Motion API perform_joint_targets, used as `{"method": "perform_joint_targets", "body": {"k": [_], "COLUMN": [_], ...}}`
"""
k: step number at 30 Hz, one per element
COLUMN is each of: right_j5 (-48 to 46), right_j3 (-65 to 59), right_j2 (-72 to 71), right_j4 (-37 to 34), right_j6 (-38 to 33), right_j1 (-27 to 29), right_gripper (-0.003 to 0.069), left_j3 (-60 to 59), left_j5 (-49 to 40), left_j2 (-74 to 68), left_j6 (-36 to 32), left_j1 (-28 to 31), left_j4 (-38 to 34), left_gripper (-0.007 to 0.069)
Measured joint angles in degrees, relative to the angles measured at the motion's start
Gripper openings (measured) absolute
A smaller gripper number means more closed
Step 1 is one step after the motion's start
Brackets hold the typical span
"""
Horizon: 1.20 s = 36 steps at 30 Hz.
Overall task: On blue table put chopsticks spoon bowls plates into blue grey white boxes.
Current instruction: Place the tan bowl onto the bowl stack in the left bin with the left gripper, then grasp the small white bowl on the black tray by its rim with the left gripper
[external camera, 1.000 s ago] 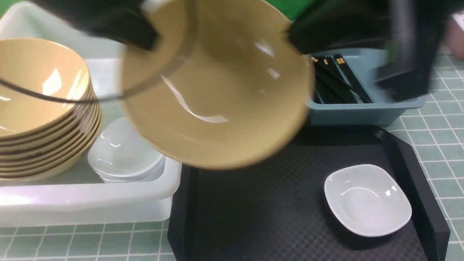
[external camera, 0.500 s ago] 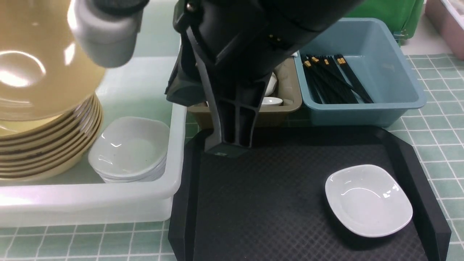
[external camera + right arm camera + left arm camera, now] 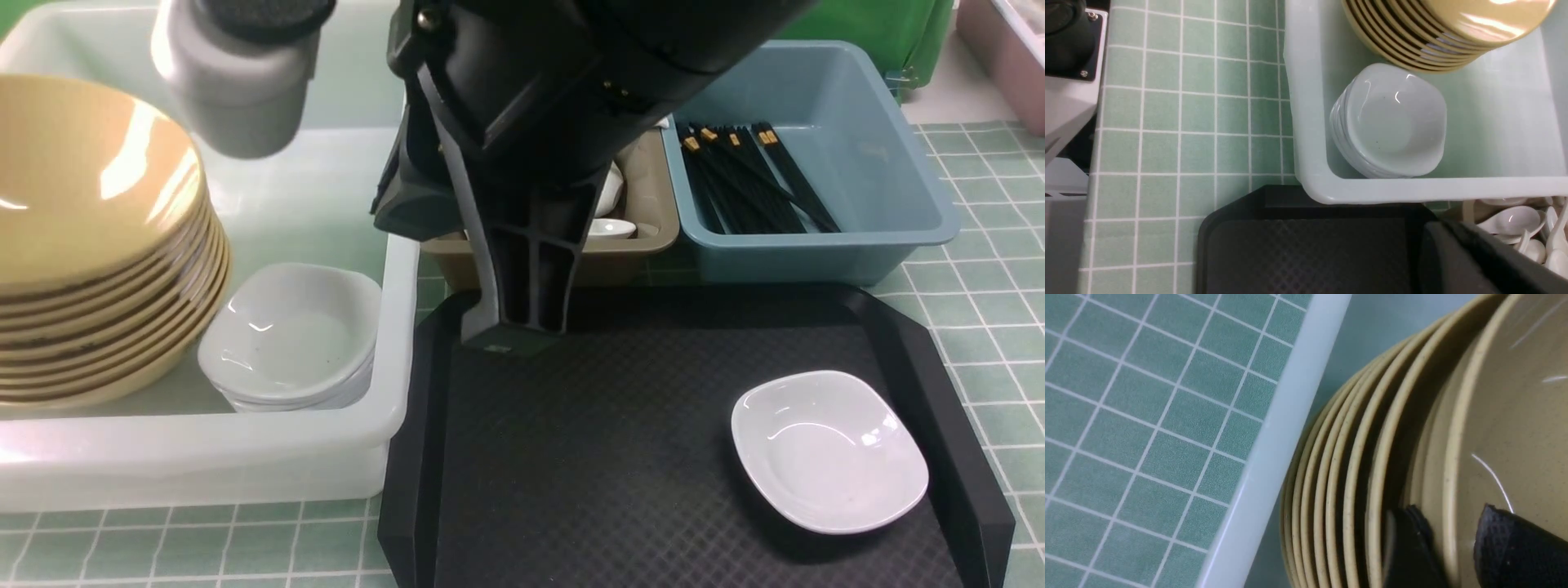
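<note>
Left of the black textured plastic tray (image 3: 612, 474), the translucent white plastic box (image 3: 204, 465) is holding a stack of round tan bowls (image 3: 98, 245), and the left gripper (image 3: 1449, 539) is hanging over the stack's uppermost tan bowl (image 3: 1515, 416). Its jaws are standing apart on either side of that bowl's rim, with neither pad visibly pressing, so the bowl is resting on the stack and not in a grip. Straddling the rim looks like the natural hold for a wide, thin-walled bowl, and the nesting is saving room in the box. The bowl is sitting mouth up and appears to be tipping slightly with the leaning stack; being round, it is showing no long axis. Between that stack and the tray, small white rounded-square dishes (image 3: 290, 339) are nesting in the same box. The right gripper (image 3: 510, 327) is hovering over the tray's far left corner with its jaws closed together and carrying nothing, probably waiting clear of the left arm. One white rounded-square dish (image 3: 829, 449) is lying mouth up on the tray's near right part, and by my judgement it is the last piece needing a box. Behind the tray's far edge, a grey-brown box (image 3: 645, 237) is holding white spoons (image 3: 1511, 220), and a blue plastic box (image 3: 898, 204) is holding black chopsticks (image 3: 751, 180), their long axes running away from the tray with the gold-banded ends farthest.
</note>
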State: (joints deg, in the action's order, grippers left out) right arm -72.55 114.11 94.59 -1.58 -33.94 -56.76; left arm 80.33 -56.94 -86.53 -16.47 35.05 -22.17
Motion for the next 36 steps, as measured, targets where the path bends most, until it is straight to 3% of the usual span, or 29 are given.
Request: {"method": "perform_joint_targets", "body": {"k": [7,9,12,14,18,20,21,22,24,26,32,36], "right_j5": [0.0,0.0,0.0,0.0,0.1,0.1,0.1,0.2,0.2,0.2,0.2,0.1], "right_j3": [0.0,0.0,0.0,0.0,-1.0,-3.7,-4.4,-8.0,-11.2,-18.9,-35.4,-44.6], "right_j2": [0.0,0.0,-0.2,-0.6,-3.1,-6.0,-6.3,-9.3,-11.8,-17.7,-30.1,-37.1], "right_j4": [3.4,6.4,9.9,11.6,11.9,12.0,12.1,12.1,12.2,12.3,12.5,12.4], "right_j6": [0.7,2.9,5.7,7.8,11.3,13.0,13.1,14.6,15.8,18.0,23.4,26.8], "right_j1": [0.0,0.0,0.0,0.1,2.4,4.6,4.9,6.9,8.5,11.9,17.1,18.0], "right_gripper": [0.0048,0.0048,0.0048,0.0048,0.0048,0.0048,0.0048,0.0048,0.0048,0.0048,0.0048,0.0048], "left_j3": [3.1,6.3,11.5,15.6,18.3,18.1,18.1,17.5,16.8,14.9,14.2,14.2], "left_j5": [-2.1,-4.0,-7.1,-9.1,-10.6,-12.0,-12.2,-12.7,-12.7,-12.6,-9.3,-4.1], "left_j2": [0.0,0.6,2.1,3.9,6.1,6.1,6.1,5.4,4.5,1.3,-9.9,-17.5], "left_j6": [0.3,1.6,4.7,6.3,6.7,6.7,6.7,6.5,6.4,6.3,7.0,7.0], "left_j1": [0.0,0.0,-0.7,-4.2,-17.1,-26.6,-26.6,-33.5,-38.4,-49.1,-66.5,-74.0], "left_j4": [1.7,2.0,2.1,2.5,2.3,2.3,2.4,2.8,3.2,4.6,6.9,7.0], "left_gripper": [0.0584,0.0631,0.0639,0.0635,0.0607,0.0582,0.0580,0.0567,0.0561,0.0561,0.0561,0.0561]}}
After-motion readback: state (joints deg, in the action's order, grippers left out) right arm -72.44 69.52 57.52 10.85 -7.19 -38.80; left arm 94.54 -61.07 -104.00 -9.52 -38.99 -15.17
